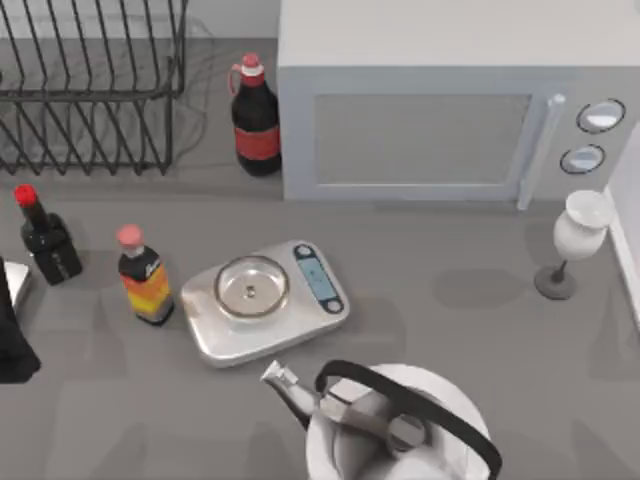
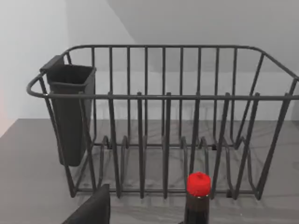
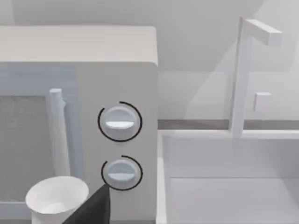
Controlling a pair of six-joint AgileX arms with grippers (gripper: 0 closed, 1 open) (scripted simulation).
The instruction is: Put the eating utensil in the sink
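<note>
Kettle (image 1: 400, 425) beside scale (image 1: 265, 300)

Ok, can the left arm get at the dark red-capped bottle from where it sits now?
Probably yes. The left gripper is at the table's left edge, close beside the dark bottle, with nothing between them. The orange bottle stands further right and the dish rack behind.
</note>
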